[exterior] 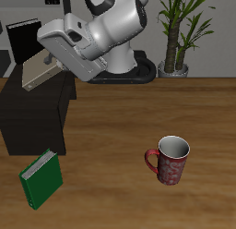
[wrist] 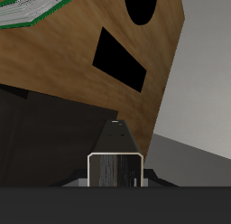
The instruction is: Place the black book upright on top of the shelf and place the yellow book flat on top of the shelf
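The end effector [exterior: 41, 68] hangs over the shelf [exterior: 35, 113], clenched on the yellow book [exterior: 37, 72], which tilts just above the flat black top. The black book [exterior: 28, 37] stands upright farther back on that shelf. Down on the table [exterior: 129, 131], a green book [exterior: 41, 179] stands near the front edge, and a red mug [exterior: 171, 161] sits well apart from it.
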